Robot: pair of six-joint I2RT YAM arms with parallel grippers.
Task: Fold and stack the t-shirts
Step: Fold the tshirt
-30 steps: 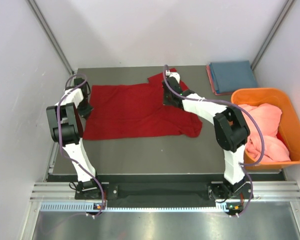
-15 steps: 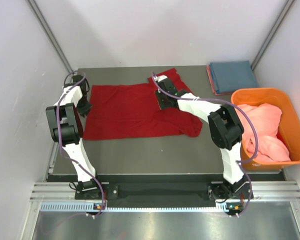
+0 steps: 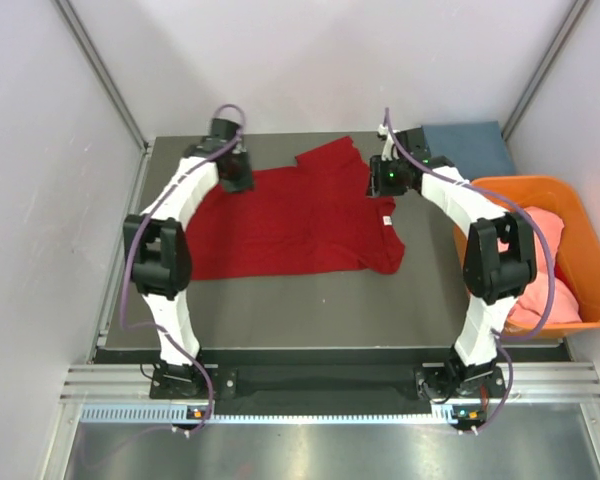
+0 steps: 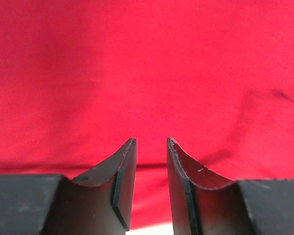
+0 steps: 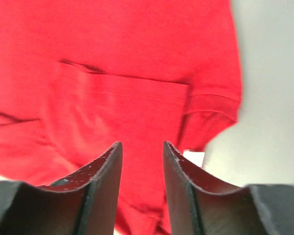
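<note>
A deep red t-shirt lies spread flat on the dark table, one sleeve pointing to the far edge and a small white label near its right side. My left gripper hovers over the shirt's far left edge, jaws a little apart and empty, with red cloth filling its wrist view. My right gripper hovers over the shirt's far right part, open and empty, with the red cloth and the label below it. A folded blue t-shirt lies at the back right corner.
An orange plastic tub stands at the table's right edge with a crumpled salmon-pink t-shirt in it. Grey walls close in the far side and both sides. The right arm crosses part of the blue shirt.
The left gripper has swung from the shirt's left edge to its far left edge. The right gripper has moved right, from nearer the shirt's middle to the shirt's right side. The shirt lies much as before.
</note>
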